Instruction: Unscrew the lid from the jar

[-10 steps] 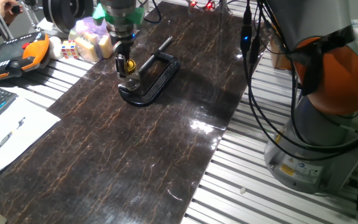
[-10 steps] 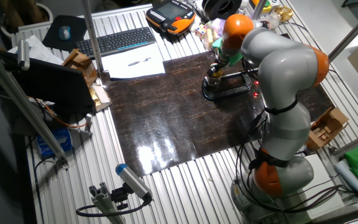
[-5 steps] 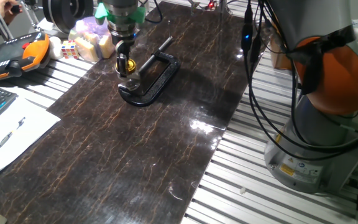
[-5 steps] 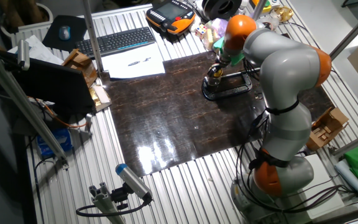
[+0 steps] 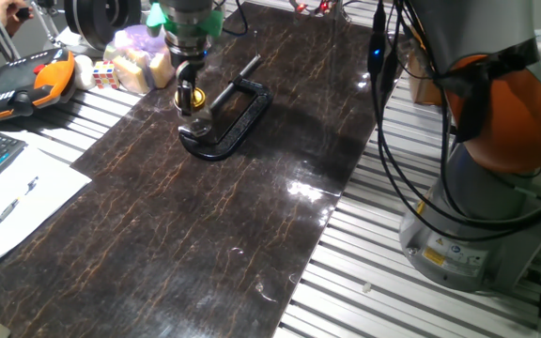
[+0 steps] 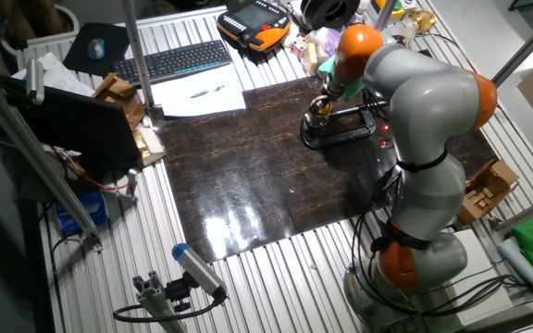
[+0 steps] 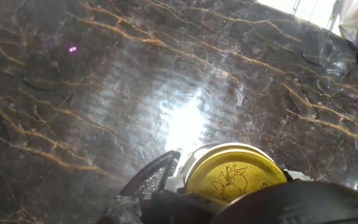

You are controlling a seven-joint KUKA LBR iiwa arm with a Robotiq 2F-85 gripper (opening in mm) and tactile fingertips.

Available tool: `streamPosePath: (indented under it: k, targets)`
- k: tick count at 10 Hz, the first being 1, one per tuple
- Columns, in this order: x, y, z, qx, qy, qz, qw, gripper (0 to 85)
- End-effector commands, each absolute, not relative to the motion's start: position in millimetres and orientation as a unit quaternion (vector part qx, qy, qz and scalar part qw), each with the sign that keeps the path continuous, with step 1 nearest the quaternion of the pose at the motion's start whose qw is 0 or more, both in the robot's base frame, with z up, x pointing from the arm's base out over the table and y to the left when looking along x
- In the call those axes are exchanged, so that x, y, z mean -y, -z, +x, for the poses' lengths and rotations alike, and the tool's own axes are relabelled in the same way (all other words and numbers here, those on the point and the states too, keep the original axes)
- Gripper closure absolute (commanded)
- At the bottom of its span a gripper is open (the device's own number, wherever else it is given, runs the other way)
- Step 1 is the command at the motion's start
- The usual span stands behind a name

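My gripper [image 5: 189, 91] hangs over the near end of the black C-clamp [image 5: 230, 115] and is shut on the gold-yellow lid [image 5: 190, 95]. The small clear jar [image 5: 196, 123] stands just below it, held in the clamp's jaw, with the lid on it. In the other fixed view the gripper [image 6: 322, 100] is above the jar [image 6: 316, 118]. In the hand view the lid [image 7: 234, 177] with a fruit drawing sits between dark fingers [image 7: 154, 177], with the marble table behind it; the jar is hidden there.
The dark marble board [image 5: 205, 216] lies on a slatted metal table. Behind the clamp are a Rubik's cube and a bag of yellow blocks, an orange teach pendant [image 5: 22, 80], a keyboard and paper [image 5: 7, 202]. The robot base [image 5: 496, 188] and its cables [image 5: 383, 113] stand at right.
The gripper has stayed in place with the lid in it. The clamp and jar have not moved.
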State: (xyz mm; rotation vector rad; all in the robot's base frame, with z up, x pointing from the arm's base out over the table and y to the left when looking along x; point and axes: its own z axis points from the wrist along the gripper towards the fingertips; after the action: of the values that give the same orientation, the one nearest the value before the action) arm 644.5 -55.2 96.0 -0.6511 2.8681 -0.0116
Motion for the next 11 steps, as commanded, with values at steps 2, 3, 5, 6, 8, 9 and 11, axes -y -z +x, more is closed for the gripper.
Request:
streamPosePath:
  k: [2, 3, 5, 6, 8, 9, 11]
  targets:
    - [55.7, -98.6, 642.9, -0.969, 0.013, -0.22, 0.111, 84.3]
    - [55.8, -99.0, 642.2, -0.969, 0.016, -0.221, 0.114, 84.3]
    - [56.0, -99.1, 641.2, -0.968, 0.018, -0.221, 0.118, 84.3]
    - [55.9, -98.4, 640.6, -0.97, 0.02, -0.213, 0.119, 84.3]
    - [55.8, -98.5, 639.8, -0.968, 0.023, -0.212, 0.128, 84.3]
    - [55.5, -99.0, 639.3, -0.966, 0.024, -0.219, 0.138, 84.3]
    - [54.9, -99.3, 639.6, -0.965, 0.024, -0.22, 0.138, 84.3]
